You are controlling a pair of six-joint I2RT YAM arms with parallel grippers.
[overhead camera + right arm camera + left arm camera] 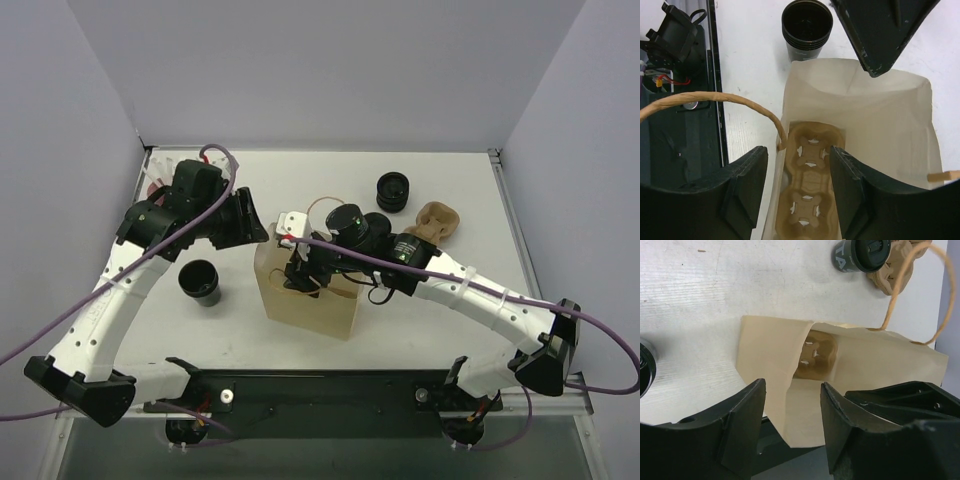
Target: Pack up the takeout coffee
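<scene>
I see the small black lidded takeout coffee cup [394,190] standing upright beyond the brown paper bag [310,300] and well apart from it, long axis vertical, lid up. White letters "TA" show on its side. My right gripper [799,152] hangs over the bag's mouth, jaws parted and empty. My left gripper [792,387], fingers apart, straddles the paper at the bag's left edge. Bare white table [520,230] lies right of the bag.
</scene>
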